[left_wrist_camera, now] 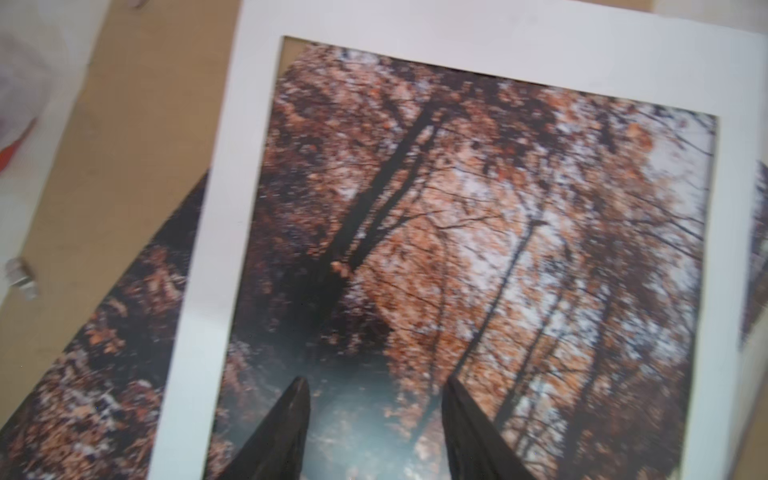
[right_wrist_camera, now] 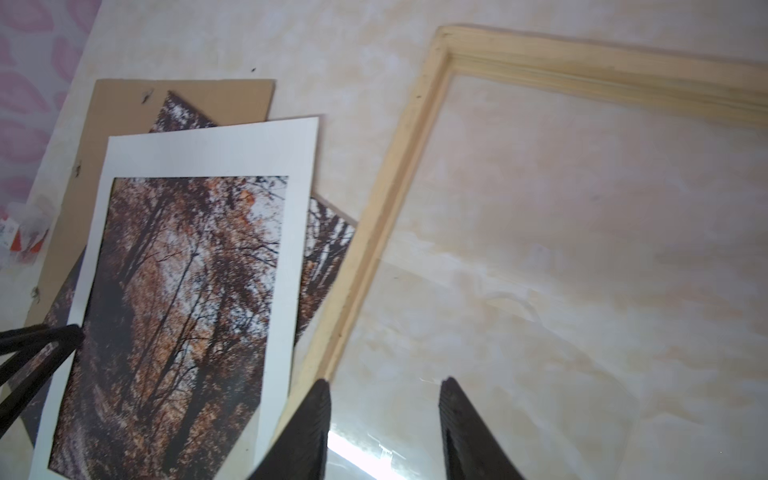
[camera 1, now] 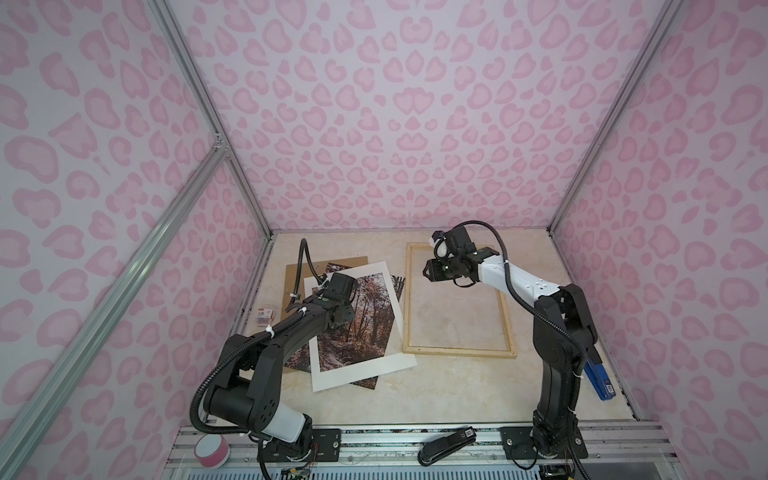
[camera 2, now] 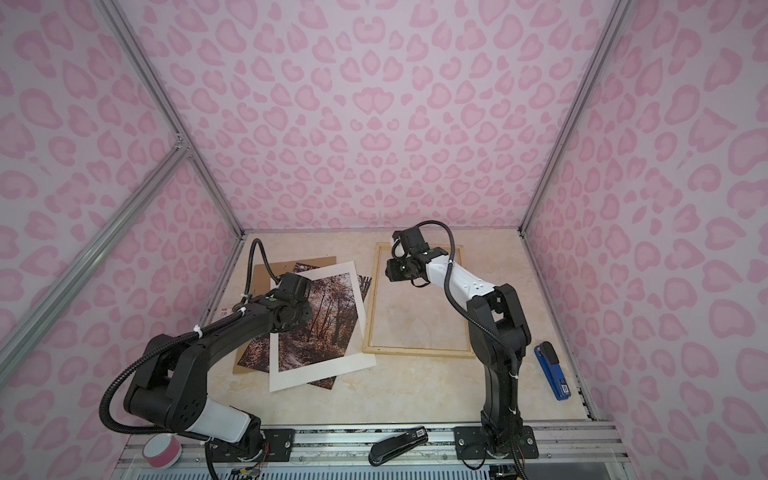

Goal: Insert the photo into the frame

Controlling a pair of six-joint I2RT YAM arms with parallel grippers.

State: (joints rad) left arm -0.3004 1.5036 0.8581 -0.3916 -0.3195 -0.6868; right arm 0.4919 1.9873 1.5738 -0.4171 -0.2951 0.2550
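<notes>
the photo point(camera 1: 353, 316) point(camera 2: 328, 316) lies flat and face up on the marbled tabletop point(camera 1: 457, 395), at 9 o'clock of the frame point(camera 1: 457, 350) point(camera 2: 415, 351), not inside it. a white mat point(camera 1: 365, 365) point(camera 2: 324, 370) lies askew on top of the photo, so the autumn trees show through the mat's window and the photo's corners stick out past it. a brown backing board point(camera 1: 299, 274) sits under both, showing at 11 o'clock of the pile. the photo's corner at 3 o'clock comes just beside the frame's left strip point(right_wrist_camera: 374, 232); whether they touch i cannot tell.

the frame lies flat with bare tabletop showing inside it.

the left gripper point(left_wrist_camera: 376, 386) hangs over the photo point(left_wrist_camera: 457, 249) inside the mat's window, claw spread, nothing between the tips. the right gripper point(right_wrist_camera: 384, 384) hovers over the frame's left part, claw also spread and empty.

a blue stapler point(camera 1: 598, 378) lies at 4 o'clock of the frame, and a black stapler point(camera 1: 446, 444) at 6 o'clock on the front rail.
</notes>
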